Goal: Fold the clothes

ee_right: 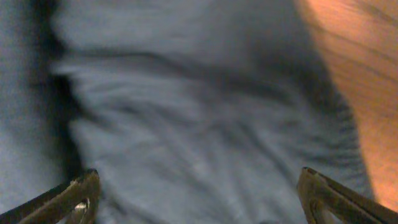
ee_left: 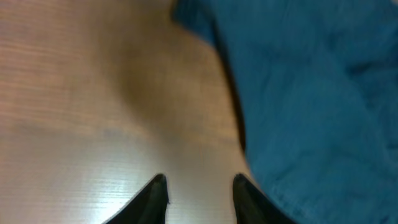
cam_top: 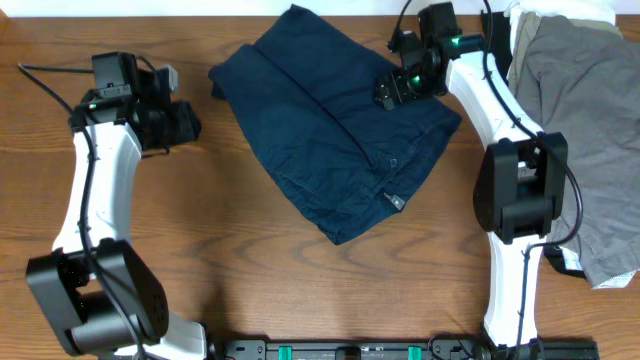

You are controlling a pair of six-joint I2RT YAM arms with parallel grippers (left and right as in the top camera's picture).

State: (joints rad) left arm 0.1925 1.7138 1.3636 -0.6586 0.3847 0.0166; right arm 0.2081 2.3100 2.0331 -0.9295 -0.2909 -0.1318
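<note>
The dark navy shorts (cam_top: 330, 120) lie folded in half on the wooden table, waistband with a small label toward the front right. My left gripper (cam_top: 185, 122) is open and empty over bare wood, just left of the shorts' left edge; the cloth fills the right of the left wrist view (ee_left: 311, 106), and the jaws (ee_left: 198, 186) hold nothing. My right gripper (cam_top: 392, 92) is open wide above the shorts' upper right part; the right wrist view shows wrinkled cloth (ee_right: 199, 112) between the fingertips (ee_right: 198, 186), with nothing gripped.
A light grey garment (cam_top: 590, 140) lies at the right edge of the table, with white cloth (cam_top: 560, 12) behind it. The table's far edge runs just behind the shorts. Wood (cam_top: 250, 280) shows in front of the shorts.
</note>
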